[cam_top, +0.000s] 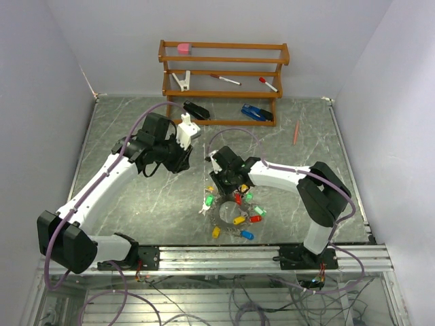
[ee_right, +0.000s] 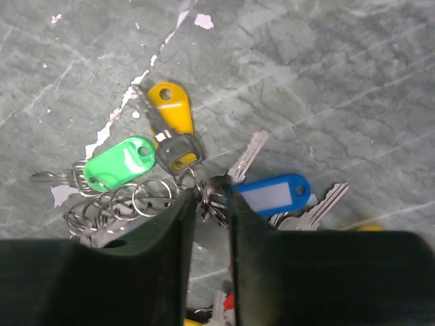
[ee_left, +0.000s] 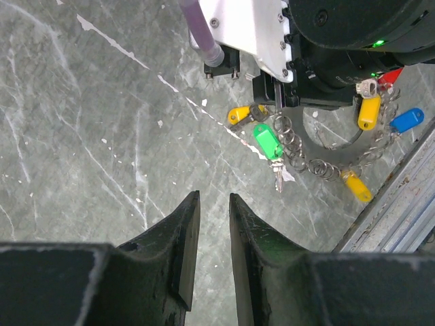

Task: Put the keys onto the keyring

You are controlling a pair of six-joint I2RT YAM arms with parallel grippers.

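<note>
The keyring point(cam_top: 234, 212) lies on the grey marble table near the front edge, a loop strung with small split rings and keys with coloured tags. In the right wrist view I see a yellow tag point(ee_right: 173, 109), a green tag point(ee_right: 119, 163), a dark-headed key point(ee_right: 178, 151) and a blue-tagged key point(ee_right: 272, 193) with bare silver keys beside it. My right gripper point(ee_right: 211, 198) is low over this bunch, its jaws pinched on a small clump of split rings point(ee_right: 212, 204). My left gripper point(ee_left: 214, 197) hangs above bare table to the left, narrowly open and holding nothing.
A wooden rack point(cam_top: 224, 68) at the back holds red-capped pens, a pink block point(cam_top: 183, 47) and a clip. A black stapler point(cam_top: 197, 110) and a blue one point(cam_top: 257, 113) lie before it, with a red pencil point(cam_top: 296, 132) to the right. An aluminium rail point(cam_top: 272, 255) runs along the front.
</note>
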